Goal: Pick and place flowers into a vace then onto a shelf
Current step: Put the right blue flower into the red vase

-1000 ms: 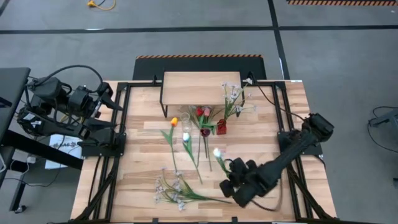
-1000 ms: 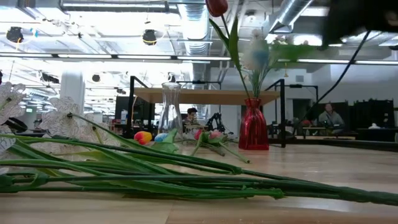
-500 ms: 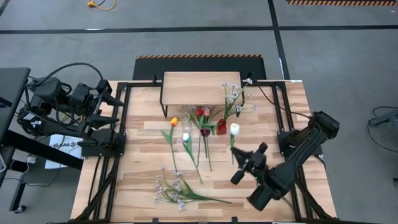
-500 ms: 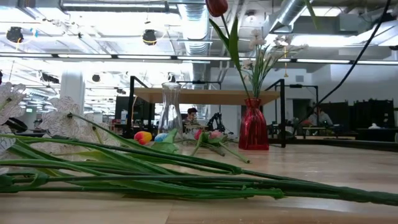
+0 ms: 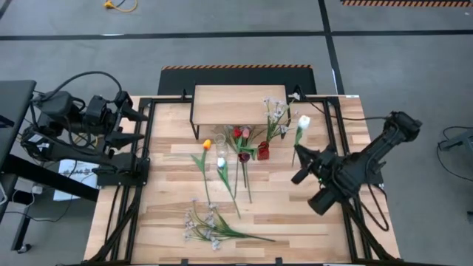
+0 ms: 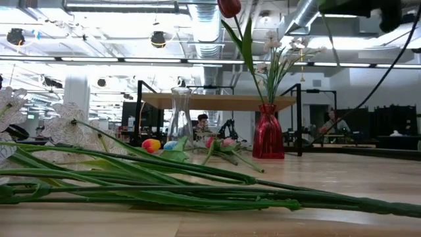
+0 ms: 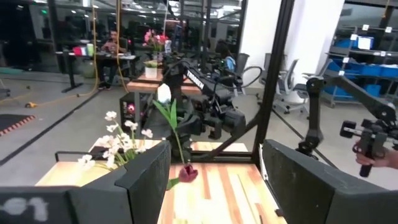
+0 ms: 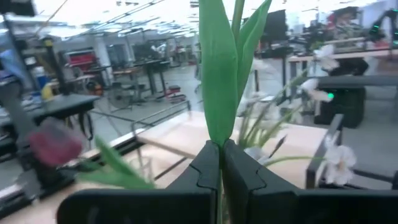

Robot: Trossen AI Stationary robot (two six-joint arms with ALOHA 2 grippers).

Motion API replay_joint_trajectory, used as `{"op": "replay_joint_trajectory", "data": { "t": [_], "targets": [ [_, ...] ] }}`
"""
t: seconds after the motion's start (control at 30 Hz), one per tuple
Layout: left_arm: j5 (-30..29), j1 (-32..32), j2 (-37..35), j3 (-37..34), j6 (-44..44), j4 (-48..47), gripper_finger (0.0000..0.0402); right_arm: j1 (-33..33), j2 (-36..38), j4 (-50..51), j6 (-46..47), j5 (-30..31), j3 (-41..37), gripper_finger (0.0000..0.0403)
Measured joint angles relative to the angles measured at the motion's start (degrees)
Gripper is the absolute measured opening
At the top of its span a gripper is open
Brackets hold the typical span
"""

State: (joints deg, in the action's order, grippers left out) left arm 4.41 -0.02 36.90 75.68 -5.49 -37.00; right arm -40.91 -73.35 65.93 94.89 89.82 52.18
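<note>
White tulip: stem clamped in fully closed right gripper, held aloft, bloom toward 12 o'clock. Red vase lies at 9 o'clock from gripper, near; stem axis approx. upright. Left gripper parked at table's left edge, fingers apart, empty.

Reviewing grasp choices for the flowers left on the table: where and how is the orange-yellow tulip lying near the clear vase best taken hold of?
Grip the orange-yellow tulip around mid-stem, coming straight down from above with the claw fingers across the stem. It lies flat on the table, its stem running toward the near edge; that stretch looks clear of the clear vase and neighbouring stems, and spares the bloom.
</note>
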Motion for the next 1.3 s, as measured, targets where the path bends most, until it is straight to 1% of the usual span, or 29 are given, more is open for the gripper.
{"op": "replay_joint_trajectory", "data": {
  "t": [0.07, 0.17, 0.2, 0.23, 0.3, 0.33, 0.4, 0.43, 0.53, 0.67, 0.73, 0.77, 0.87, 1.0, 1.13, 1.2, 1.3],
  "targets": [
    [-0.5, 0.0, 0.4, 0.0, 0.0, 1.0, 0.0245, 1.0, 0.9, 0.8, -1.1, 0.1, 0.9, 0.0],
    [-1.2, 0.0, 0.7, 0.0, 0.2, 1.2, 0.0245, 1.3, 2.2, 5.6, -2.8, -0.1, 3.7, 0.0],
    [-1.7, 0.0, 1.0, 0.0, 0.2, 1.3, 0.0245, 0.9, 2.6, 6.5, -4.8, -1.4, 4.7, 0.0],
    [-2.2, 0.0, 1.3, 0.0, 0.2, 1.3, 0.0245, 0.1, 3.2, 7.1, -8.0, -4.4, 5.7, 0.0],
    [-2.9, 0.0, 1.5, 0.0, 0.2, 1.3, 0.0245, -1.1, 4.7, 6.7, -16.7, -14.3, 7.0, 0.0],
    [-3.2, 0.0, 1.7, 0.0, 0.2, 1.3, 0.0245, -1.9, 5.5, 4.9, -21.1, -17.9, 7.2, 0.0],
    [-3.7, 0.0, 2.2, 0.0, 0.1, 1.3, 0.0245, -4.0, 7.5, -0.1, -30.0, -21.9, 7.2, 0.0],
    [-3.7, 0.0, 2.3, 0.0, 0.0, 1.3, 0.0245, -5.1, 8.9, -2.9, -34.5, -22.7, 7.2, 0.0],
    [-4.0, 0.0, 3.1, 0.0, -0.1, 1.6, 0.0245, -7.9, 13.2, -13.1, -47.9, -23.2, 7.2, 0.0],
    [-5.3, 0.0, 4.6, 0.0, 0.0, 1.6, 0.0245, -10.0, 18.9, -31.2, -70.1, -24.1, 5.2, 0.0],
    [-5.3, 0.0, 5.2, 0.0, 0.0, 1.6, 0.0245, -9.8, 22.0, -41.2, -80.9, -26.8, 2.8, 0.0],
    [-5.3, 0.0, 5.8, 0.0, 0.0, 1.6, 0.0245, -9.1, 23.5, -46.8, -86.2, -29.1, 1.2, 0.0],
    [-5.3, 0.0, 6.9, 0.0, 0.4, 2.1, 0.0245, -5.2, 28.5, -63.3, -99.3, -35.7, -5.8, 0.0],
    [-5.1, 0.0, 8.2, 0.0, 1.9, 3.9, 0.0245, 2.8, 34.5, -82.3, -107.3, -42.2, -18.2, 0.0],
    [-4.9, 0.0, 8.6, 0.0, 3.6, 6.0, 0.0245, 12.4, 35.8, -102.6, -112.2, -52.6, -29.5, 0.0],
    [-4.9, 0.0, 8.6, 0.0, 4.2, 6.5, 0.0245, 16.9, 35.0, -109.3, -112.1, -56.2, -33.6, 0.0],
    [-4.9, 0.0, 8.6, 0.0, 4.2, 7.6, 0.0245, 23.1, 33.2, -115.1, -109.4, -59.8, -38.0, 0.0]
  ]
}}
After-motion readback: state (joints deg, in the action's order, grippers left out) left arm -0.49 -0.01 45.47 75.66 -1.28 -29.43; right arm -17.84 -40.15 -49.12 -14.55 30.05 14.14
